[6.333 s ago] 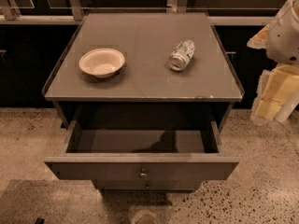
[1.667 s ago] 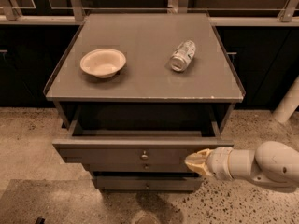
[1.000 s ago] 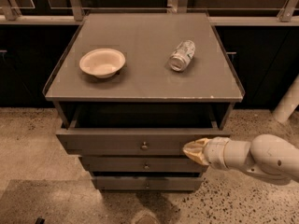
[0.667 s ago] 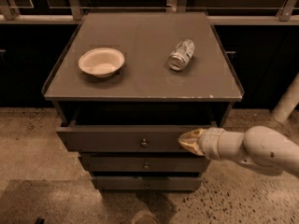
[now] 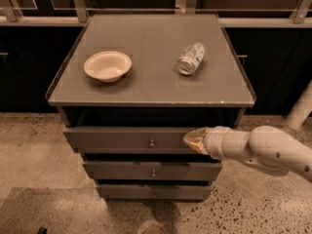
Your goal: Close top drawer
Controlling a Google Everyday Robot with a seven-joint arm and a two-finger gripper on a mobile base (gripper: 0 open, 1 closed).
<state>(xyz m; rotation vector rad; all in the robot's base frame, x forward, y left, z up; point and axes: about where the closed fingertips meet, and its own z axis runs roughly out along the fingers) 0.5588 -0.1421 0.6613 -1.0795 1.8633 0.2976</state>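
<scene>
In the camera view, the gripper (image 5: 194, 139) was pressed flat against the front of the top drawer (image 5: 112, 139), right of its knob (image 5: 151, 143). It was drawn together into a blunt point, evidently for pushing. The drawer was judged almost home, only slightly proud of the cabinet (image 5: 146, 84).

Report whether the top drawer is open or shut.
Slightly open: the top drawer juts a little, dark gap showing under the cabinet top. The gripper is at its front.
</scene>
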